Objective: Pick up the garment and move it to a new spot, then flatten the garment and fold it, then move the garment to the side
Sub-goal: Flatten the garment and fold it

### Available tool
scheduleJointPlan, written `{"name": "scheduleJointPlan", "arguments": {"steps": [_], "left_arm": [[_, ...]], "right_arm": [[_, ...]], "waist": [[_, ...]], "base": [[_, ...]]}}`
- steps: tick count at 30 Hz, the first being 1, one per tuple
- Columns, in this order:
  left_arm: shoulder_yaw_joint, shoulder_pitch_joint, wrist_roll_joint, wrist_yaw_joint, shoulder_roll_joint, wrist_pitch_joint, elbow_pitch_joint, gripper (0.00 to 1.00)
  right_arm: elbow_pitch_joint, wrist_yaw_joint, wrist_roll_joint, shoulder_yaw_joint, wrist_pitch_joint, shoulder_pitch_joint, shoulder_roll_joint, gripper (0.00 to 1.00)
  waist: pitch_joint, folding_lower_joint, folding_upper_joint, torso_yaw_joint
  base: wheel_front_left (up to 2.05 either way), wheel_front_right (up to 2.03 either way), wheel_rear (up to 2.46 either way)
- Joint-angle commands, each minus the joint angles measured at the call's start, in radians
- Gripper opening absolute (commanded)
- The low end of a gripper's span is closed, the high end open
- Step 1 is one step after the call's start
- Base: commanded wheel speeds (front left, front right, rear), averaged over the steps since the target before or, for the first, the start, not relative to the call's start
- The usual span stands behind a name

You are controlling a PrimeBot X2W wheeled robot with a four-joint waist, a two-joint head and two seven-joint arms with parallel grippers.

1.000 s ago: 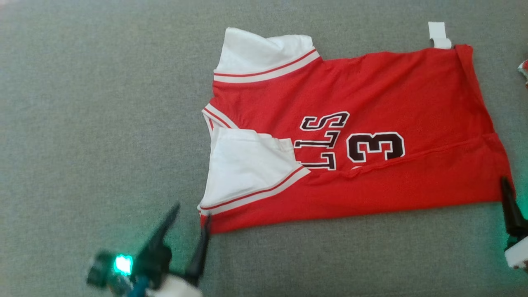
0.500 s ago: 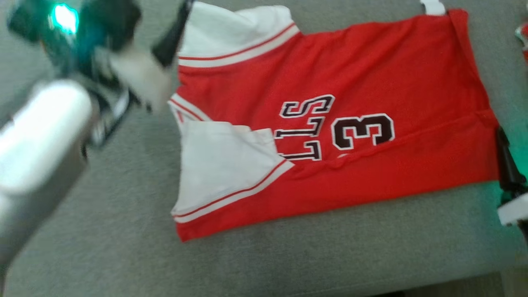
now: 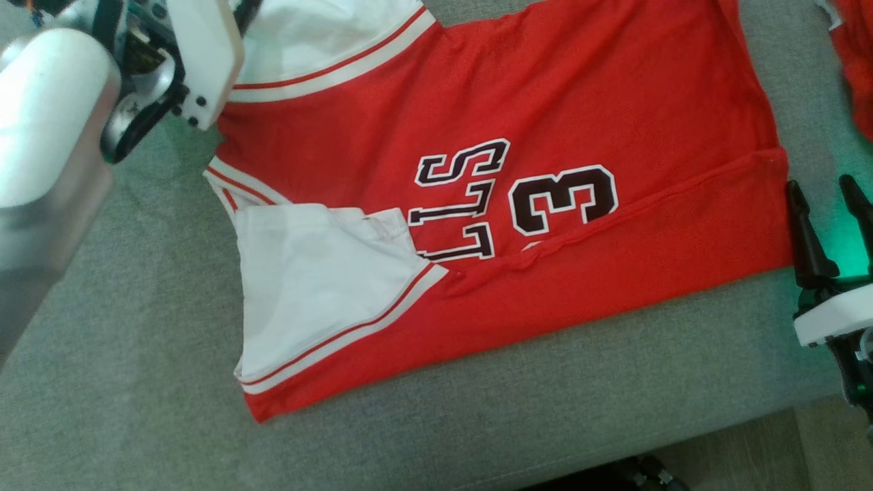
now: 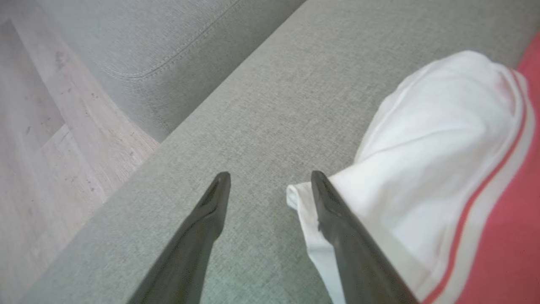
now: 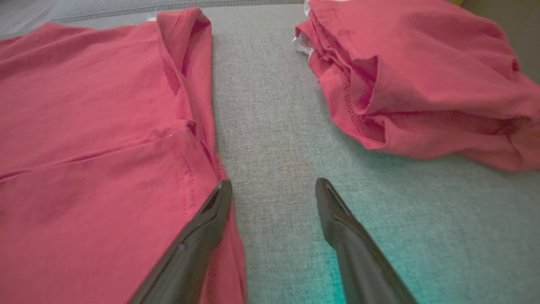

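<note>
The garment (image 3: 545, 88) is a red jersey with white sleeves and black lettering, spread flat on a grey cushion (image 3: 102, 375). Its lower long edge is folded over the body. My left arm's wrist (image 3: 198, 61) reaches in at the upper left, by the far white sleeve. In the left wrist view my left gripper (image 4: 270, 177) is open, one finger lying over the edge of that white sleeve (image 4: 443, 139), the other over bare cushion. My right gripper (image 3: 818, 183) stands open just beside the red hem. In its own view, the right gripper (image 5: 273, 185) has one finger over the hem (image 5: 84, 126).
A second, crumpled red garment (image 5: 422, 76) lies on the cushion right of the hem, also at the head view's top right corner (image 3: 856, 61). The cushion's front edge runs along the bottom, with floor (image 3: 750, 450) below. Wooden floor (image 4: 42, 147) lies beyond the sleeve end.
The head camera has shifted. My left arm has swung from the jersey's near corner up to the far white sleeve. The right gripper has stayed beside the hem; both stay open.
</note>
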Motion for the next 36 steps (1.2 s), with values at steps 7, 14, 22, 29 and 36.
{"name": "scheduleJointPlan", "arguments": {"steps": [7, 14, 22, 29, 36], "left_arm": [[0.007, 0.019, -0.053, -0.016, 0.072, 0.049, -0.103, 1.0], [-0.005, 0.073, -0.09, -0.006, 0.098, 0.096, -0.174, 1.0], [-0.011, 0.084, -0.102, -0.006, 0.107, 0.101, -0.207, 0.0], [-0.007, 0.016, 0.016, 0.001, 0.117, -0.072, -0.214, 0.0], [-0.018, -0.048, 0.182, 0.086, 0.089, -0.264, -0.148, 1.0]], "right_arm": [[0.024, -0.001, 0.013, 0.011, -0.033, -0.011, -0.029, 1.0], [0.035, -0.001, 0.017, 0.02, -0.043, -0.027, -0.03, 1.0], [0.046, -0.001, 0.015, 0.025, -0.049, -0.044, -0.025, 1.0], [0.054, -0.001, 0.012, 0.023, -0.052, -0.057, -0.01, 1.0], [0.051, -0.001, 0.006, 0.014, -0.052, -0.049, 0.008, 1.0]], "waist": [[0.0, -0.0003, 0.0001, 0.021], [0.007, -0.0003, 0.0001, 0.029], [0.018, -0.0003, 0.0001, 0.018], [0.02, -0.0003, 0.0001, 0.005], [0.012, -0.0003, 0.0001, 0.002]], "base": [[0.0, 0.0, 0.0], [0.0, 0.0, 0.0], [0.0, 0.0, 0.0], [0.0, 0.0, 0.0], [0.0, 0.0, 0.0]]}}
